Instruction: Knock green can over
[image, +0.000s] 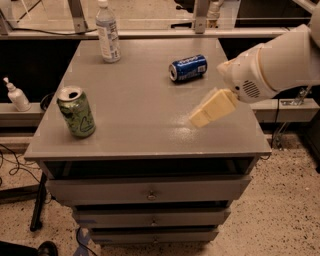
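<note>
Gripper (199, 119) over tabletop (140, 130) right side; green can (76, 113) upright, well apart

The green can (76, 112) is light green with darker, perhaps triangular print. The cream gripper (204, 114) hangs over the grey worktop (140, 125) near the blue soda can (188, 67).

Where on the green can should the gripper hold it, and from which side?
Around its round wall at mid-height, probably coming from the picture's right: the green can stands upright near the table front-left corner, and the gripper hovers over the right side.
</note>
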